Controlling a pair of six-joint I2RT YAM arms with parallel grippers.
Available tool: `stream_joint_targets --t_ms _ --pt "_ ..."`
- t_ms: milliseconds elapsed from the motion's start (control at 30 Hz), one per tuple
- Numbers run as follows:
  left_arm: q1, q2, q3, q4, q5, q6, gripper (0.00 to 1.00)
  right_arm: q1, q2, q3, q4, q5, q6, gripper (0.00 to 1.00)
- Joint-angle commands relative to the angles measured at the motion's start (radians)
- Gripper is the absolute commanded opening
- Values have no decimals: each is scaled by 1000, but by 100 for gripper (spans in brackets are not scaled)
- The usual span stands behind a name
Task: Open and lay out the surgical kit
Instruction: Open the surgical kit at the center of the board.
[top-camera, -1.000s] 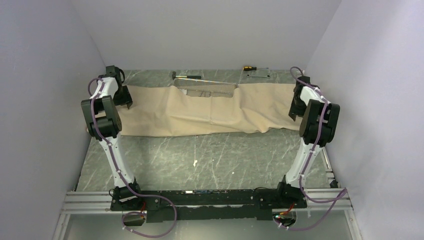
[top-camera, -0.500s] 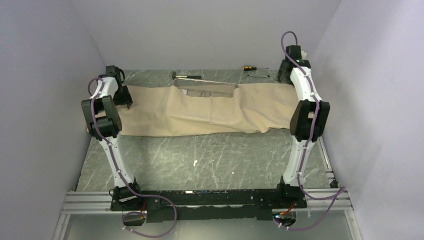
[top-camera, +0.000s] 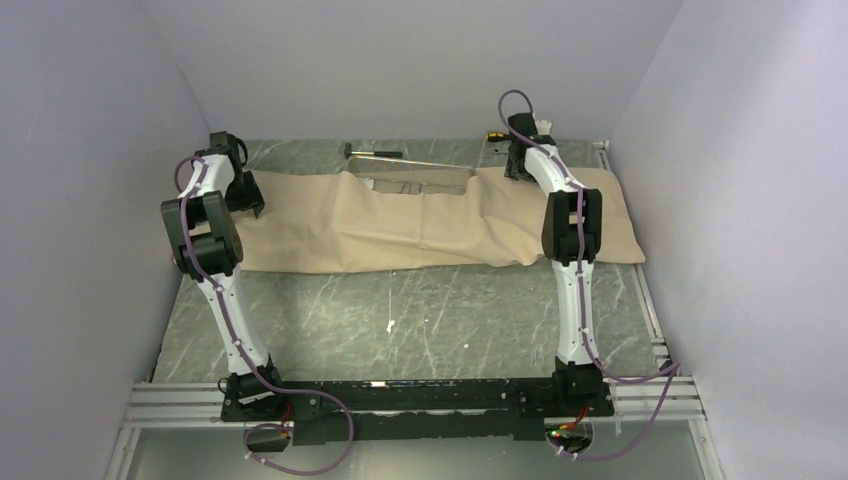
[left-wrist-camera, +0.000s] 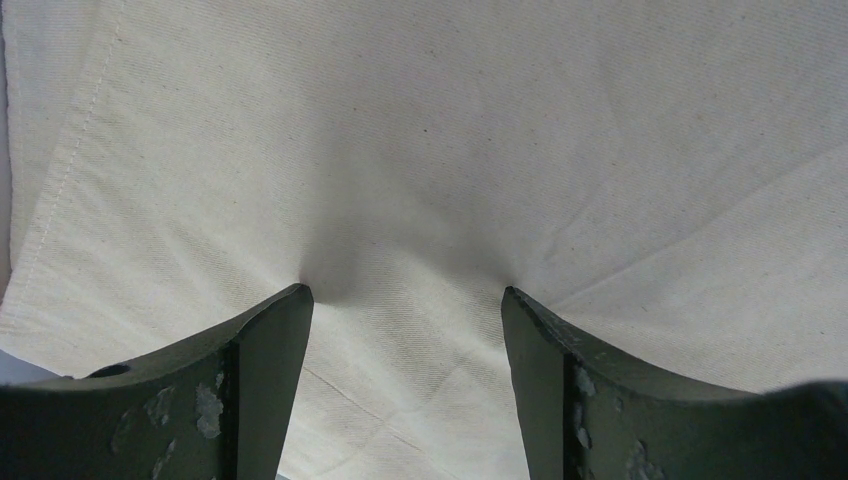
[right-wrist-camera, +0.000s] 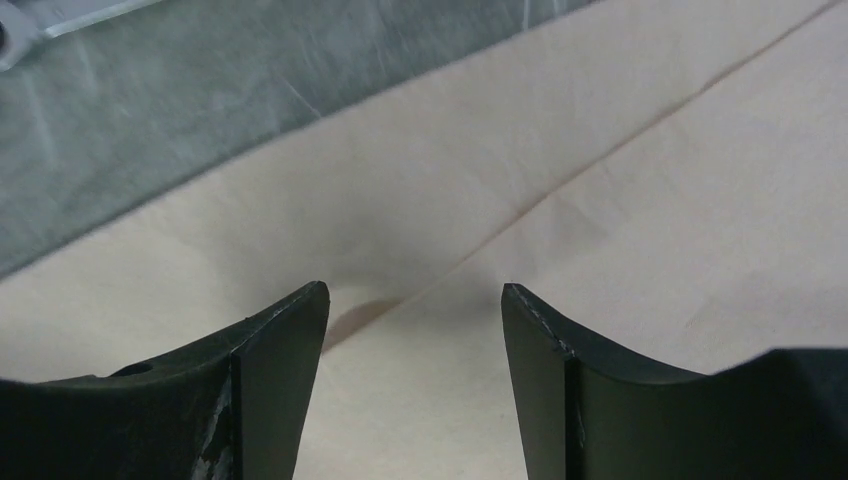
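Looking across, you see the wrap cloth (top-camera: 330, 230) lying long axis left-right, wire-mesh tray (top-camera: 415, 183) showing at its far-middle edge; your right gripper (right-wrist-camera: 415, 290), jaws apart and empty, hangs over cloth just right of the tray, the nearer arm; left gripper (left-wrist-camera: 405, 295), jaws also apart, presses the cloth's left end; the table (top-camera: 400, 310) toward you offers unfolding room.

Robot lab test cell
Pale walls (top-camera: 400, 60) box in a marbled counter (top-camera: 420, 320); left arm (top-camera: 228, 310) and right arm (top-camera: 572, 300) stand bolted to an aluminium rail (top-camera: 170, 403) at its near edge.
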Motion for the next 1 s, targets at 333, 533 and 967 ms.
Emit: stream_joint_targets --t_ms 333,533,967 --pt "22 44 -27 -4 -9 -19 75 23 -43 26 -175 247 -11 60" --pt "24 41 -28 -1 -8 -20 74 22 -58 58 -247 290 -9 51" --pt "27 29 -16 -2 -11 -17 75 21 -121 53 -341 249 11 40"
